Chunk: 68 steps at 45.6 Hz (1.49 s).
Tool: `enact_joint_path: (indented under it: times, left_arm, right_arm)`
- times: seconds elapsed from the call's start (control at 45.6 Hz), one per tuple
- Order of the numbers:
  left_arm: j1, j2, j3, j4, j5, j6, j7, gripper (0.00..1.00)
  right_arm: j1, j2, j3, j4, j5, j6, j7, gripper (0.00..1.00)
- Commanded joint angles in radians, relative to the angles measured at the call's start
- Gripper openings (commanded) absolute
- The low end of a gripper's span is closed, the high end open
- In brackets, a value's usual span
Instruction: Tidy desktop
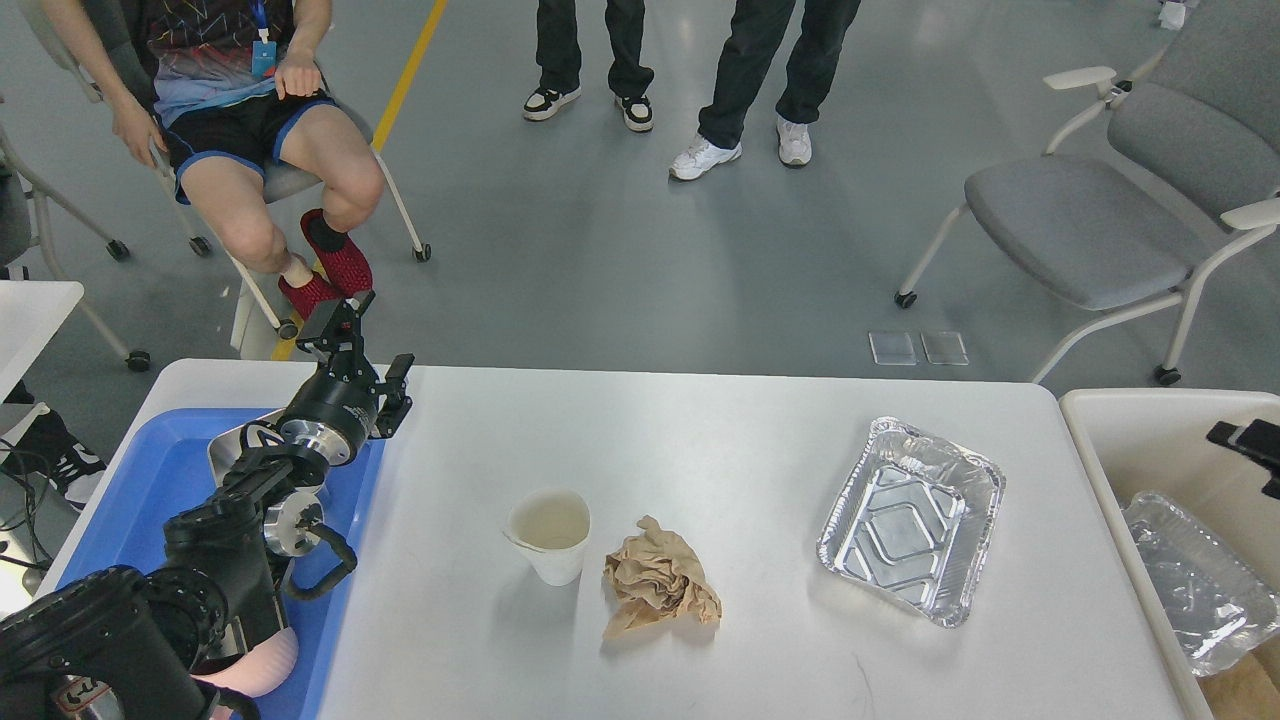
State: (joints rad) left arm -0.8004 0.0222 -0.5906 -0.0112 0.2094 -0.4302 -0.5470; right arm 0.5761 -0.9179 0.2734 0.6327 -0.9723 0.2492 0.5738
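Observation:
The white desktop (700,440) bears a white paper cup (547,530), a crumpled brown paper (655,590) just right of the cup, and an empty foil tray (910,520) at the right. My left gripper (365,348) hangs open and empty above the far left of the desktop, over the far right corner of the blue tray (130,490). It is well clear of the cup. A small dark part of my right arm (1245,442) shows at the right edge above the bin; its fingers cannot be told apart.
A beige bin (1140,440) stands right of the desktop with a clear plastic container in it. The blue tray holds a metal container (232,445) and a pink object (255,665). A seated person, two standing people and a grey chair (1080,220) are beyond the far edge.

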Motion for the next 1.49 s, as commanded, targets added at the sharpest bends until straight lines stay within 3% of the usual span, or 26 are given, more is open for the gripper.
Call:
enact_joint_path:
  times: [0.0,0.439,0.834,1.141,1.47]
  left_arm:
    - [0.000,0.001,0.000,0.000,-0.001,0.002,0.001,0.97]
    - [0.000,-0.001,0.000,-0.001,0.001,0.015,0.001,0.97]
    - [0.000,-0.024,0.000,-0.001,-0.001,0.019,0.001,0.97]
    - [0.001,-0.024,0.000,-0.001,-0.001,0.018,-0.001,0.97]
    - [0.000,-0.022,0.000,-0.001,0.001,0.018,-0.001,0.97]
  right_arm:
    - [0.011,0.093,-0.007,-0.005,-0.060,-0.034,0.000,1.00]
    - [0.042,0.240,-0.011,-0.059,-0.227,-0.087,-0.005,1.00]
    - [0.136,0.464,-0.086,-0.335,-0.306,-0.148,-0.005,1.00]
    - [0.140,0.518,-0.108,-0.406,-0.302,-0.176,-0.005,1.00]
    - [0.096,0.498,-0.122,-0.396,-0.293,-0.168,0.000,1.00]
